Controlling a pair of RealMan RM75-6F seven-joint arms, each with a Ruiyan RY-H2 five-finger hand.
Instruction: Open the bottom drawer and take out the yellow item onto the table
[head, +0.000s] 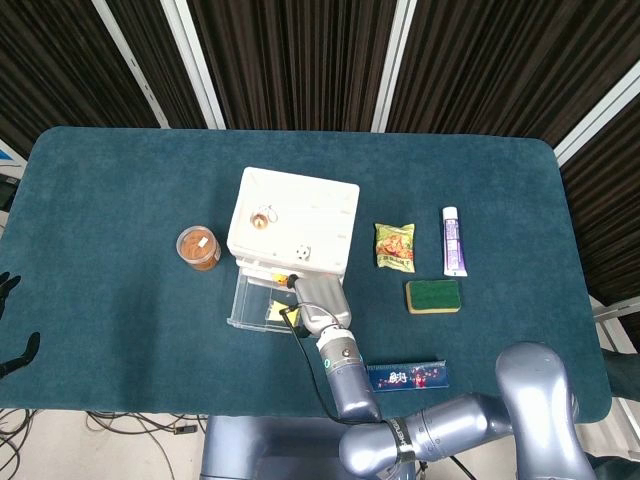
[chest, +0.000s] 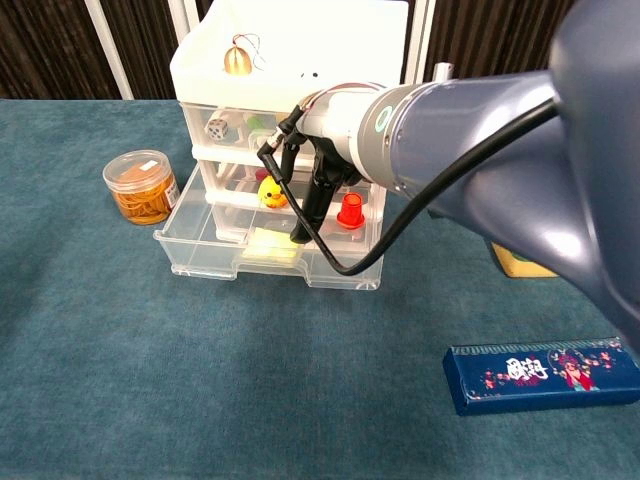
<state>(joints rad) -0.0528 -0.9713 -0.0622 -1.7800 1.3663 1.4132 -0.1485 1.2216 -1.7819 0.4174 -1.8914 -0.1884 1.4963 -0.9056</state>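
Observation:
The white three-drawer unit (head: 295, 220) (chest: 290, 50) stands mid-table with its clear bottom drawer (chest: 200, 255) (head: 240, 300) pulled out. A flat pale-yellow pad (chest: 270, 244) (head: 276, 314) lies in that drawer. My right hand (chest: 318, 180) (head: 318, 298) reaches in above the open drawer from the right. Its fingers (chest: 300, 237) point mostly level to the left, above the pad, and no grip on the pad shows. Of my left hand (head: 10, 315) only dark spread fingers show at the far left edge of the head view, holding nothing.
A yellow duck (chest: 270, 190) and a red piece (chest: 350, 210) sit in the middle drawer. A jar of rubber bands (chest: 142, 186) stands left of the unit. A snack packet (head: 394, 245), tube (head: 451, 241), sponge (head: 433, 296) and blue box (chest: 545, 373) lie to the right.

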